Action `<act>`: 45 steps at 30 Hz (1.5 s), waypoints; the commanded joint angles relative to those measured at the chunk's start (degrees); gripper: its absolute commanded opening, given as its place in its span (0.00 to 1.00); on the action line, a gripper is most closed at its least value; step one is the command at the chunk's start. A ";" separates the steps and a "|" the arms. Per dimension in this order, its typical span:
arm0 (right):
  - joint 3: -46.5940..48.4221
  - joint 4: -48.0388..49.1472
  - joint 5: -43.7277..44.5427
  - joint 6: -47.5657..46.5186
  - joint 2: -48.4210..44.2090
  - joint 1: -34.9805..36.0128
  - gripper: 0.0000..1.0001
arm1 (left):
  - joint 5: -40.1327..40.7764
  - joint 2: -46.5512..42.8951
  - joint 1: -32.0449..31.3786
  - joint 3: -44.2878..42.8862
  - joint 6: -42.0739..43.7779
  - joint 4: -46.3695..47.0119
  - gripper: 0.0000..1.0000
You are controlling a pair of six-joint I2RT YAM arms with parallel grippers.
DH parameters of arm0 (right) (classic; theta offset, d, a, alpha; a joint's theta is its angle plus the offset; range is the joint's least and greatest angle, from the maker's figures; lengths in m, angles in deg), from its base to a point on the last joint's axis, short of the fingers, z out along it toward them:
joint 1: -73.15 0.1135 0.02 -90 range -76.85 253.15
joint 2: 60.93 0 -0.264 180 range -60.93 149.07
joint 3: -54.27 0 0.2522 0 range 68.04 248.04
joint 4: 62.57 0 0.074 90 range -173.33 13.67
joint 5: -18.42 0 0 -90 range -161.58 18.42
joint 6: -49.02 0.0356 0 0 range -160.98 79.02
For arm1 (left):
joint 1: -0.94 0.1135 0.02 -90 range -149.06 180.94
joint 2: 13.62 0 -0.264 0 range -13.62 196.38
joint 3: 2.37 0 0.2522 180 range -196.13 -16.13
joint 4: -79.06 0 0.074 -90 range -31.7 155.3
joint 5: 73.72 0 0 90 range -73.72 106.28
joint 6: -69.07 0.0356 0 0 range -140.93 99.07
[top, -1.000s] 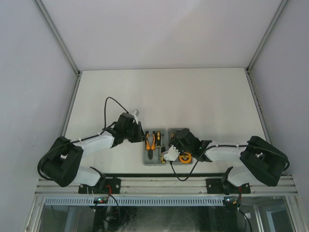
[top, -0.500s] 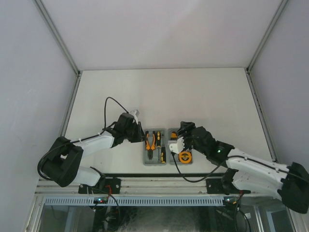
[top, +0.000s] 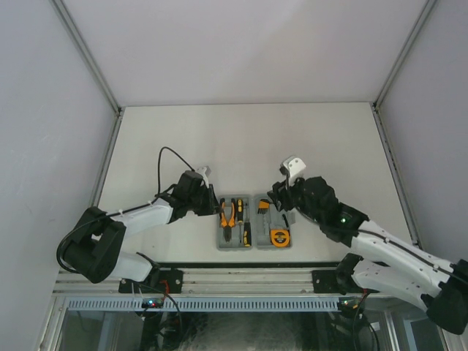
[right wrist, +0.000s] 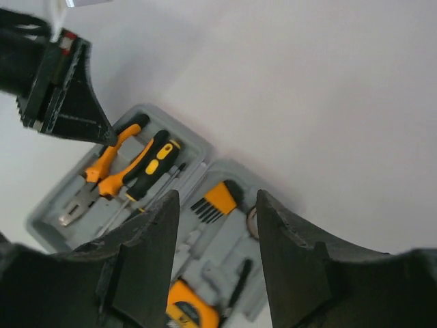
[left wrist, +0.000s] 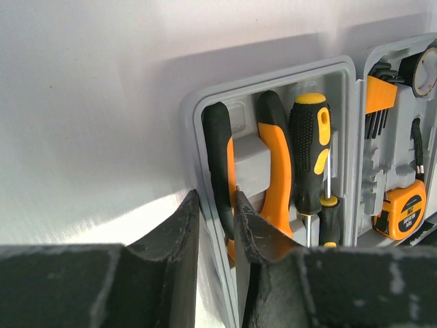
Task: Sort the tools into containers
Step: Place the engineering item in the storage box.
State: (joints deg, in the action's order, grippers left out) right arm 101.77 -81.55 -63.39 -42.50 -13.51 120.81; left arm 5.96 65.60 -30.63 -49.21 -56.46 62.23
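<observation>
I have two pincers. My left pincer is down at the left side of the tool case. Its two black fingers look smooth and firm. They are nearly together, and the left wall of the case is pinched in the thin gap between them. One finger is outside over the table. The other is inside, over a black handle. My right pincer hangs above the case and touches nothing. Its fingers are wide apart and hold nothing.

There is one case. It lies open and flat on the smooth white table, between my two arms. It is grey plastic with round corners, and it has two halves full of shaped hollows.

I count six tools, all lying in the case. The left half has three. There is one pair of pliers with curved orange and black handles and a grey metal nose. There is one big screwdriver, black with yellow patches and little bumps, and one small screwdriver beside its thin shiny rod.

The right half has three. One hex key set is a bunch of thin black keys in an orange holder. One black ring sits just beside it. One tape measure, orange with round corners, lies at the near end.
</observation>
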 commanded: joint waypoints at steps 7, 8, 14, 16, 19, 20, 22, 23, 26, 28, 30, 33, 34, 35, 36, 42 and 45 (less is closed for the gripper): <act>7.10 -12.43 -8.07 42.40 17.90 -11.98 0.38 | 1.34 -0.52 0.35 -0.75 1.67 -3.69 0.18; 7.09 -11.25 -8.56 42.65 18.91 -12.05 0.38 | 1.35 -0.62 0.34 -0.69 1.64 -3.70 0.18; 8.44 -6.76 -12.19 42.96 24.98 -12.33 0.37 | 1.45 -0.31 0.33 -0.58 1.68 -3.69 0.18; 9.46 -7.11 -12.57 43.21 27.52 -12.22 0.36 | 1.31 -0.21 0.32 -0.64 1.69 -3.61 0.18; 10.25 -6.48 -12.11 42.92 30.13 -11.87 0.36 | 1.44 -0.34 0.32 -0.67 1.69 -3.61 0.18; 10.40 -6.08 -11.42 42.63 31.01 -11.61 0.36 | 1.45 -0.30 0.36 -0.67 1.70 -3.61 0.18; 11.25 -5.79 -10.84 41.88 32.54 -11.32 0.36 | 1.37 -0.21 0.37 -0.67 1.67 -3.55 0.18; 11.79 -5.74 -10.74 41.53 33.35 -11.28 0.36 | 1.36 -0.22 0.31 -0.66 1.69 -3.52 0.18; 13.45 -6.47 -9.83 40.68 35.80 -11.10 0.35 | 1.32 -0.04 0.29 -0.58 1.56 -3.39 0.18; 14.58 -7.30 -8.87 40.26 37.26 -10.97 0.34 | 1.15 0.05 0.36 -0.58 1.56 -3.35 0.18; 15.65 -7.99 -8.10 39.85 38.62 -10.84 0.33 | 1.18 -0.04 0.37 -0.58 1.52 -3.26 0.18; 16.76 -8.78 -7.77 39.52 40.40 -10.75 0.33 | 1.05 -0.08 0.36 -0.67 1.51 -3.26 0.18; 17.30 -9.29 -7.52 39.43 41.04 -10.62 0.33 | 1.06 -0.05 0.34 -0.67 1.47 -3.27 0.18; 17.70 -9.82 -7.16 39.28 41.49 -10.51 0.33 | 1.08 0.01 0.32 -0.68 1.51 -3.26 0.18; 18.14 -10.41 -6.57 39.18 42.03 -10.30 0.32 | 1.05 0.03 0.34 -0.71 1.51 -3.21 0.18; 20.46 -12.35 -5.56 37.48 44.89 -9.39 0.32 | 0.84 0.32 0.32 -0.85 1.43 -3.26 0.18; 21.03 -12.25 -6.40 36.34 46.21 -9.09 0.32 | 0.94 0.28 0.37 -0.79 1.42 -3.25 0.18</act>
State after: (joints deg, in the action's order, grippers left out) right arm 120.22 -93.79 -70.24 -3.75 31.66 111.08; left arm 5.78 65.55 -30.52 -49.21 -56.46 62.14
